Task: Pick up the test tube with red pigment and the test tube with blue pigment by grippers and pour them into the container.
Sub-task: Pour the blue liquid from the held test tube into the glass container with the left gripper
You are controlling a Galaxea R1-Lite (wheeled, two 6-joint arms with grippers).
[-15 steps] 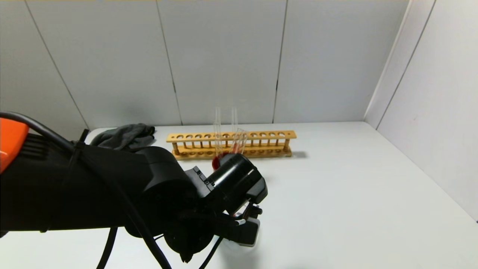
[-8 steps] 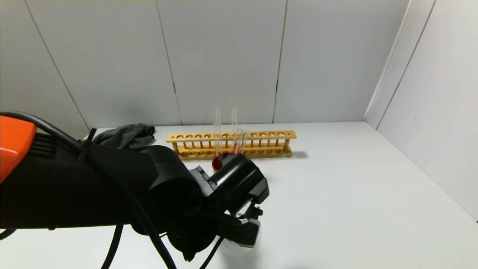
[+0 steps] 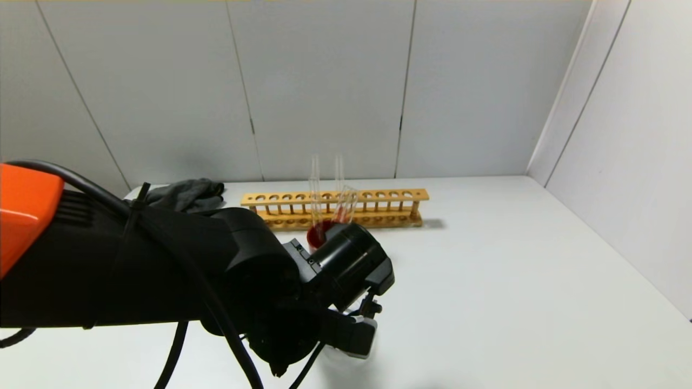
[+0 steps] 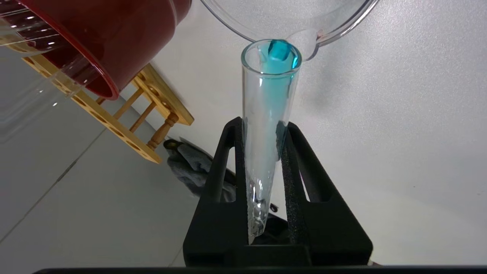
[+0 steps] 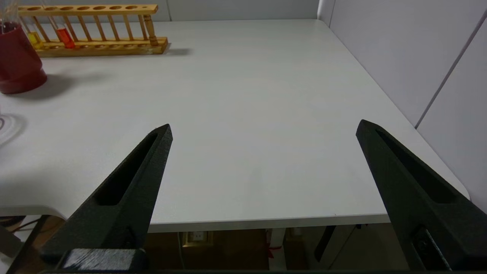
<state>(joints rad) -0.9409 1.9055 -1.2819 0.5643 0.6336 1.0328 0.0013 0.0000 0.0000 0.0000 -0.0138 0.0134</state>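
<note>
The wooden rack (image 3: 335,208) stands along the back of the white table (image 3: 513,281); a grey cloth (image 3: 184,195) lies beside its left end, and a dark-red cup (image 4: 110,42) sits just in front of it. The test tube with red pigment (image 5: 65,37) leans in the rack beside a yellow-liquid tube (image 5: 34,38). In the head view the left arm hides the pour. The left gripper (image 4: 262,152) is clamped on the test tube with blue pigment (image 4: 268,114), tipped mouth-first to the container (image 4: 335,26) rim, teal liquid at its lip. The right gripper (image 5: 262,133) hangs wide at the table's near edge, well away from the rack.
</note>
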